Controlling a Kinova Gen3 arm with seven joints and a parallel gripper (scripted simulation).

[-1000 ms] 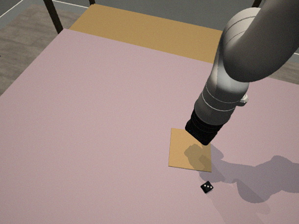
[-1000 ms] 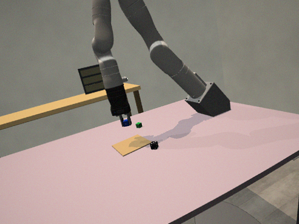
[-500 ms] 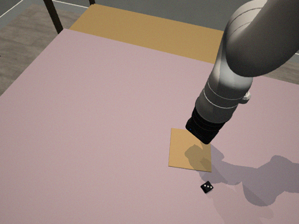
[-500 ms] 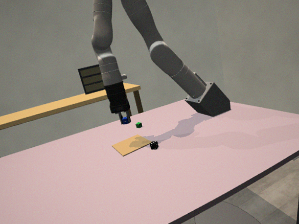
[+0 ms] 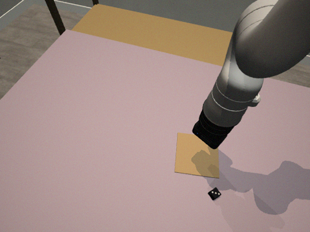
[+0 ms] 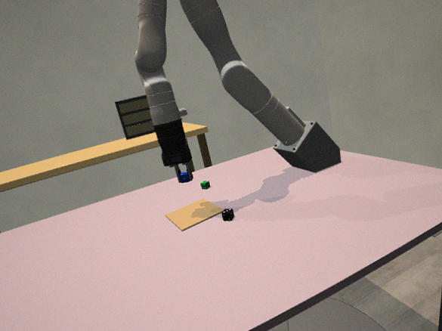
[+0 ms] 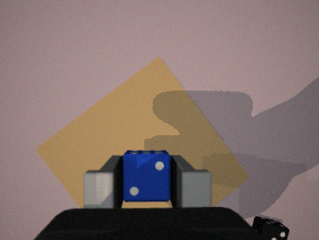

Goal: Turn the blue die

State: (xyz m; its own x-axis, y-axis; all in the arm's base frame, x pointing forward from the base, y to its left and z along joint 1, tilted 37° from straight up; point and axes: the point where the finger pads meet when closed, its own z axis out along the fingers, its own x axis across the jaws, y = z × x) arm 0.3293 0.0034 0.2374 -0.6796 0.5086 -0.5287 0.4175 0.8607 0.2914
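Blue die held aloft above the table

The gripper [image 6: 185,177] [image 7: 146,174] grasps the blue die [image 6: 184,177] [image 7: 146,176] between its 2 fingers, in the air; the wrist view shows 2 pips on 1 face. The mat [image 5: 186,160] [image 6: 182,218] [image 7: 99,139] lies flat. The black die [image 5: 214,193] [image 6: 227,214] [image 7: 271,229], 3 on top, sits near its corner.

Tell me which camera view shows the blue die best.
The wrist view. There the blue die is large between the gripper's fingers, with two white pips readable on one face. The exterior view shows it small, held above the table; the top view does not show it.
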